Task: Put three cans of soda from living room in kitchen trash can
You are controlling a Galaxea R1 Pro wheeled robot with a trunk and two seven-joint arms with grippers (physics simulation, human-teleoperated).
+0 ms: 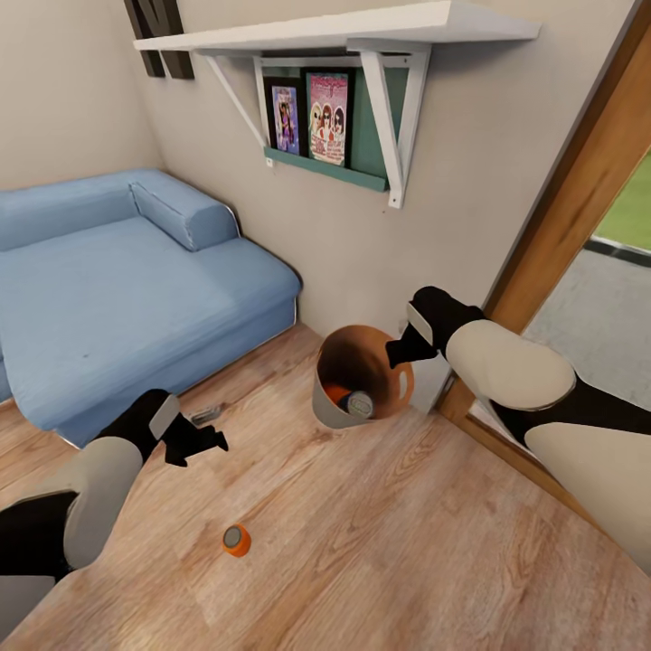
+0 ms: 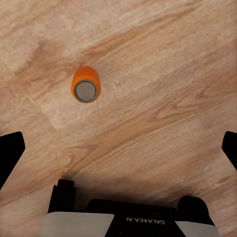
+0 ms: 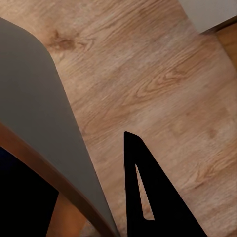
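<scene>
An orange can of soda (image 1: 237, 541) stands upright on the wood floor, silvery top up. My left gripper (image 1: 203, 438) hovers above and a little beyond it, open and empty. In the left wrist view the can (image 2: 86, 85) lies ahead of the widely spread fingers (image 2: 10, 153). The tash can (image 1: 327, 411), grey outside and orange-brown inside, sits by the wall and holds an orange can (image 1: 336, 394) and a dark can with a silvery top (image 1: 360, 404). My right gripper (image 1: 402, 351) straddles its rim, shut on it. One black finger (image 3: 148, 197) runs along the grey outer wall (image 3: 39, 108).
A blue sofa (image 1: 127, 289) fills the left side, its corner close to my left arm. A white wall shelf (image 1: 362, 36) with pictures hangs above the bin. A wood door frame (image 1: 561, 226) stands at the right. Bare floor spreads in front.
</scene>
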